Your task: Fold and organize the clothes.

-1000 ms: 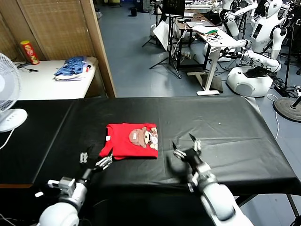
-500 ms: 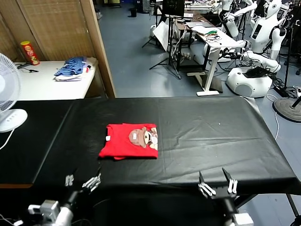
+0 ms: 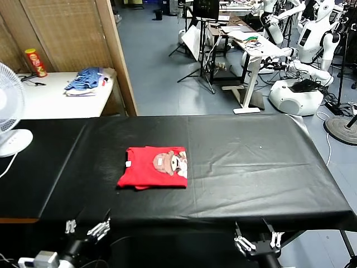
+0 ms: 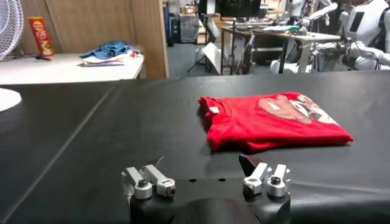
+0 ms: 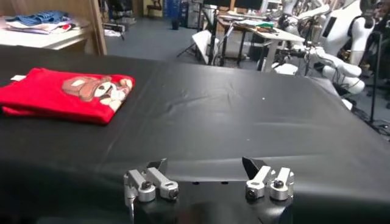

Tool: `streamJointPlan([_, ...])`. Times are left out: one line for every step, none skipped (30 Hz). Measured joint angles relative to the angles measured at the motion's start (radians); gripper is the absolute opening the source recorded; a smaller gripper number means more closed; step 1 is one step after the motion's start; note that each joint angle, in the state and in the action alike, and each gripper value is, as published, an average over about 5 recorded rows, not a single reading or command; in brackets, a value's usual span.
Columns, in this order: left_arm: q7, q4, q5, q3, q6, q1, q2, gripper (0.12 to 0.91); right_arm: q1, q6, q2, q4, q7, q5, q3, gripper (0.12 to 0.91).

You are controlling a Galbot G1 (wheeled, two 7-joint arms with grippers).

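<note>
The red T-shirt (image 3: 152,167) lies folded into a neat rectangle on the black table (image 3: 251,162), cartoon print up, white neck label at its left edge. It also shows in the left wrist view (image 4: 271,119) and the right wrist view (image 5: 64,94). My left gripper (image 3: 86,228) is open and empty, just in front of the table's front edge at the left. My right gripper (image 3: 256,241) is open and empty, just in front of the front edge at the right. Both are well clear of the shirt. The left gripper (image 4: 204,170) and the right gripper (image 5: 204,167) show wide-spread fingers in their wrist views.
A white side table (image 3: 50,95) at the back left holds a heap of blue garments (image 3: 85,80) and a red can (image 3: 34,61). A white fan (image 3: 8,111) stands at the table's left end. Desks and other robots (image 3: 304,56) stand behind.
Both arms have drawn back from beside the shirt to the table's front edge. The folded shirt has not moved.
</note>
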Motion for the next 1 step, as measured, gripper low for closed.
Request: streamJointPlan([0.000, -0.002, 0.000, -0.001, 0.001, 0.001, 0.000, 0.798, 0.000, 0.000, 0.000, 0.000, 0.000, 0.000, -0.001, 0.798])
